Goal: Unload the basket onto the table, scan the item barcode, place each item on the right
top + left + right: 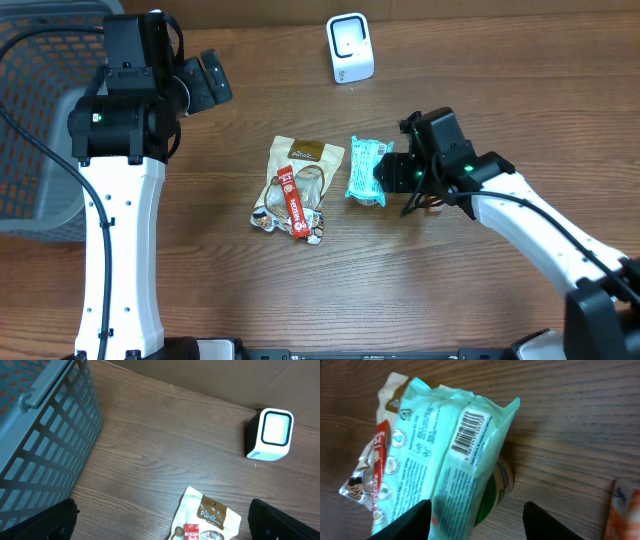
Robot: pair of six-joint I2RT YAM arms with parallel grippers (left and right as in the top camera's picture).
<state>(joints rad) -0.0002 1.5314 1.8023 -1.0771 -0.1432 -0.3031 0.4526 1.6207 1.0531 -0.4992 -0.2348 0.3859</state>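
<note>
Teal packet (445,465) sits mostly left of the gap in my right claw (472,522), long axis pointing straight away from it, barcode (468,433) facing up. Can't tell if I'm actually squeezing it, tbh.

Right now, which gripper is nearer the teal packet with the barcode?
Right. The right gripper sits at the right long side of the teal packet, left finger over it. The left gripper hangs open far across the table, near the grey basket.
</note>
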